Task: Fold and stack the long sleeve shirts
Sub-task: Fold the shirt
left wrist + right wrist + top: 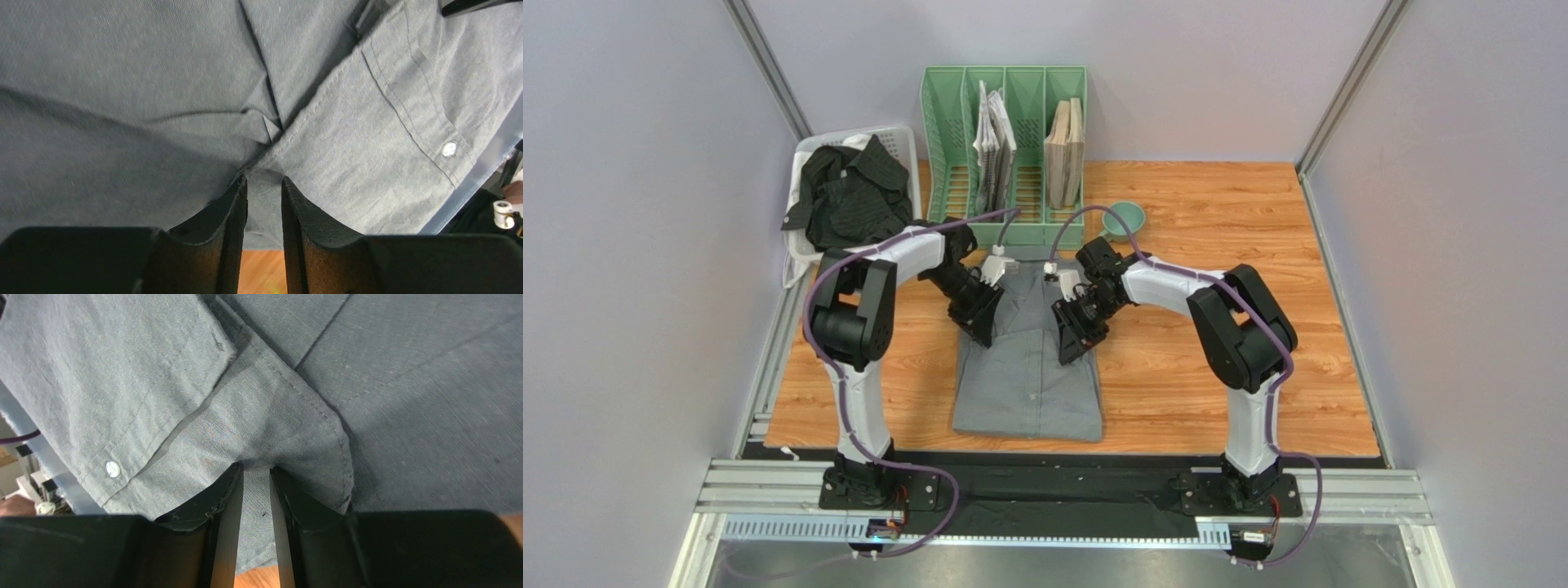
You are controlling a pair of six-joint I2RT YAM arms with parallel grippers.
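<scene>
A plain mid-grey long sleeve shirt [1026, 368] lies folded into a narrow rectangle on the wooden table, collar end toward the back. My left gripper [978, 309] is down about halfway along its left side and my right gripper [1074, 328] about halfway along its right side. In the left wrist view the left gripper [264, 179] has a narrow gap between its fingers, over the grey cloth [184, 92] where creases meet. In the right wrist view the right gripper [256, 467] is likewise slightly apart over the cloth [276, 416] by the shirt's curved bottom hem. A black striped shirt [848, 196] is heaped in a white basket.
The white basket [905, 137] stands at the back left corner. A green slotted file rack [946, 135] holding papers is at the back centre, with a small teal bowl [1124, 218] to its right. Bare wooden table [1210, 392] lies to the right of the shirt.
</scene>
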